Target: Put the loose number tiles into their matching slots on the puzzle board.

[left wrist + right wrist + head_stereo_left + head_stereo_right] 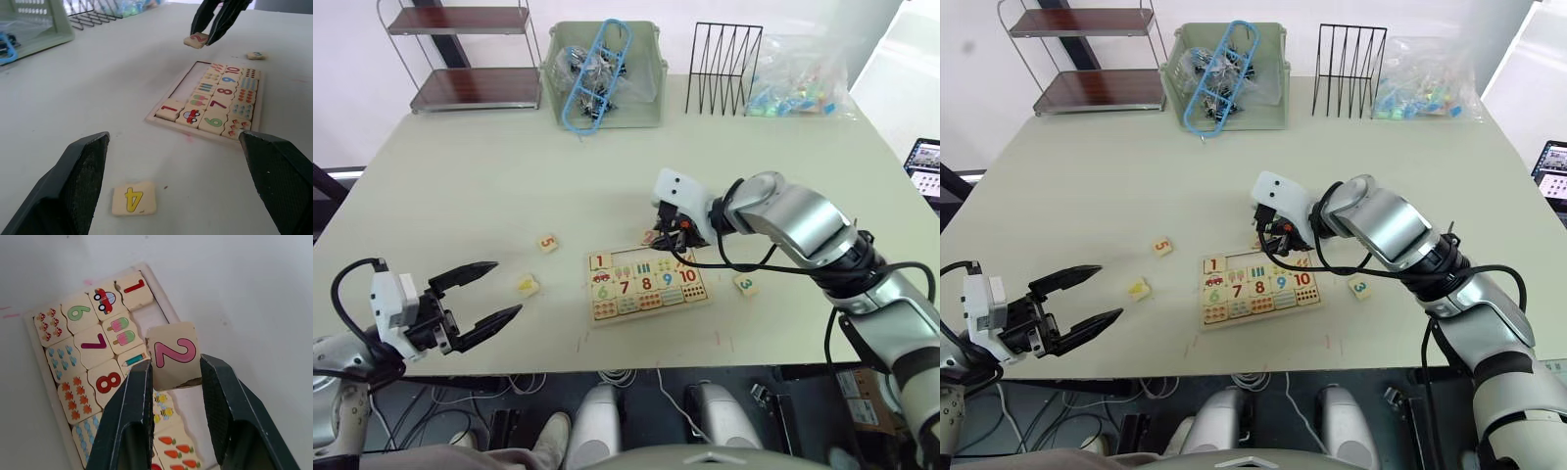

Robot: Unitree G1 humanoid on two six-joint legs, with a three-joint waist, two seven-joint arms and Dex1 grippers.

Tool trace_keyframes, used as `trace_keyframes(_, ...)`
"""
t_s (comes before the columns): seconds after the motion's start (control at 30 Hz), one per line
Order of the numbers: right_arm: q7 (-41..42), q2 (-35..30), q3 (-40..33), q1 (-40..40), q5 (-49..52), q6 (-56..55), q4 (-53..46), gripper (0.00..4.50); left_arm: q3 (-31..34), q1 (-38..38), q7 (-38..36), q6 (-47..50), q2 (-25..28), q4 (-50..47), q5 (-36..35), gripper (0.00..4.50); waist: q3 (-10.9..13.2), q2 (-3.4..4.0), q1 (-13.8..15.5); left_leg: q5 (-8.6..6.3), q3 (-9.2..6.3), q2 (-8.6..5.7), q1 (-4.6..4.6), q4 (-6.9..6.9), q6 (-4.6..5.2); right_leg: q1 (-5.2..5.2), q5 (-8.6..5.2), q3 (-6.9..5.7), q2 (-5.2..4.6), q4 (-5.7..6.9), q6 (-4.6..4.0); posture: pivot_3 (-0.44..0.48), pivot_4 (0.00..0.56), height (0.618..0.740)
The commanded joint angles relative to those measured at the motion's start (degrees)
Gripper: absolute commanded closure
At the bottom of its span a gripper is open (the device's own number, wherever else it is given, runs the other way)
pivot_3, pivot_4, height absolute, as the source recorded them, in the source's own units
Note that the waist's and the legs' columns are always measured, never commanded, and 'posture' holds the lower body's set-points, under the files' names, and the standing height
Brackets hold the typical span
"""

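The right gripper [173, 372] holds the 2 tile [173, 355] pinched by its edges between the two black fingers, digit facing up, so the tile hangs flat and can go straight down into a recess. It hovers just above the far edge of the puzzle board [649, 287], over the top row of slots [188, 85], which looks like the reason the arm reaches in from the right with the wrist bent downward. In that top row the 1 tile [599, 261] already sits at the left end, and the open slot next to it seems to be where the 2 belongs; from where I stand I cannot quite tell whether the tile is lined up over that slot or a little further along the row. The lower rows, with digits 6 to 10 and the little counting pictures, are full. Three tiles lie loose on the table [489, 186]: the 5 tile [546, 243] and the 4 tile [529, 286] to the left of the board, well apart from it, and the 3 tile [746, 285] just off its right side. The left gripper [494, 292] waits spread wide and empty near the front-left edge of the table, pointing toward the 4, likely placed to take the tiles on its own side.
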Motion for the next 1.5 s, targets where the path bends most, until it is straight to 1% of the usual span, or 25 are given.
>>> trace_keyframes(0.03,2.0,1.0,1.5,-2.6,-2.4,-2.4,1.8,3.67,1.7,0.3,0.8,-0.8,0.0,-1.7,-0.1,0.0,0.0,-0.01,0.1,0.0,-0.01,0.0,-0.02,0.0,0.0,0.0,0.0,0.0,0.0,0.0,0.0,0.0,0.15,0.74)
trace_keyframes(0.27,5.1,6.0,4.6,-6.5,-6.1,-4.3,8.2,3.67,1.7,-0.7,-0.1,-0.7,0.7,0.1,-0.1,0.0,0.0,0.0,-0.1,0.0,0.03,0.02,-0.05,0.0,-0.01,-0.11,0.04,-0.01,0.02,0.05,-0.06,0.0,0.15,0.74)
trace_keyframes(0.53,6.9,11.5,6.2,-8.6,-9.5,-5.0,13.7,3.67,1.3,-1.8,-2.4,-0.9,1.3,2.4,0.2,0.0,0.0,0.0,-0.1,0.0,0.05,0.03,-0.09,-0.01,-0.01,-0.15,0.08,-0.01,0.03,0.03,0.0,0.0,0.15,0.74)
trace_keyframes(0.73,8.9,14.2,6.7,-9.0,-11.5,-6.6,16.9,3.67,1.3,-2.2,-3.9,-1.8,1.4,4.1,0.7,0.0,0.0,0.0,-0.1,0.0,0.04,0.03,-0.1,-0.01,-0.02,-0.16,0.07,-0.02,0.03,0.04,-0.03,0.0,0.15,0.74)
trace_keyframes(1.07,11.6,15.2,8.4,-8.5,-15.9,-11.4,21.3,3.67,1.1,-2.1,-5.5,-3.6,1.2,5.6,1.8,0.0,0.0,0.0,-0.2,0.0,0.04,0.03,-0.14,-0.01,-0.02,-0.21,0.08,-0.02,0.03,0.04,-0.03,0.0,0.15,0.74)
trace_keyframes(1.5,12.8,18.1,7.0,-8.8,-19.2,-14.2,25.8,3.67,1.0,-2.9,-6.2,-4.0,0.9,6.4,1.7,0.0,0.0,0.0,-0.4,0.0,0.04,0.03,-0.16,-0.01,-0.02,-0.23,0.09,-0.03,0.03,0.03,-0.02,0.0,0.15,0.74)
